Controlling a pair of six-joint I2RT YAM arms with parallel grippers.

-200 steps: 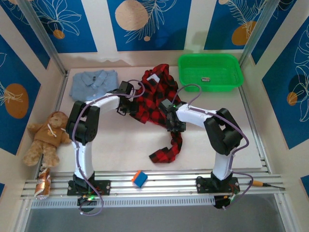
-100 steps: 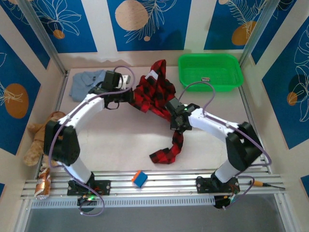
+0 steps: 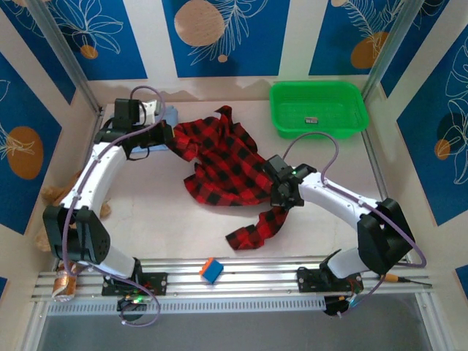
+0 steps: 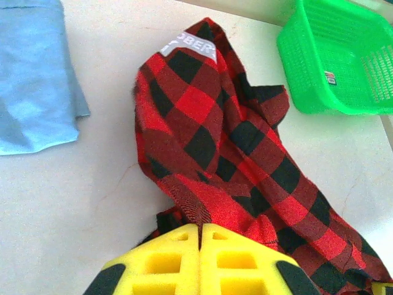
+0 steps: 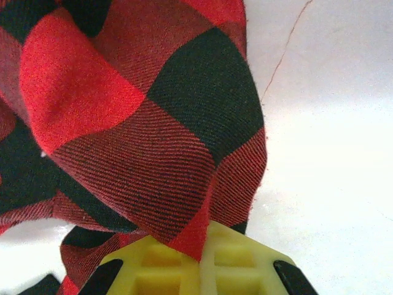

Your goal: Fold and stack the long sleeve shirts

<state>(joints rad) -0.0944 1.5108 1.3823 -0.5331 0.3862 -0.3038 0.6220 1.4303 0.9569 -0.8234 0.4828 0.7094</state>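
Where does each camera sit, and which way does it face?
Top external: above, behind the robot, looking down at the table; left pincer and right pincer shut on the flannel shirt.
Left wrist: on the left arm, facing along the shirt toward the green basket; yellow fingers.
Right wrist: close on a shirt fold; yellow fingers.
All share that shirt.

White table (image 3: 161, 212) pictured from above. Red-and-black checked flannel shirt (image 3: 227, 164) spread crumpled across middle, white lettering (image 4: 187, 44) on light grey shown at one edge. One sleeve (image 3: 252, 232) trailed toward near edge. Light blue shirt (image 3: 170, 115) laid flat at far left corner, near flannel shirt but apart from it, partly hidden. Green basket (image 3: 276, 110) set at far right corner, small item (image 3: 312, 121) seen inside. Blue-and-orange block (image 3: 210, 270) placed on metal rail (image 3: 256, 276) along near edge.
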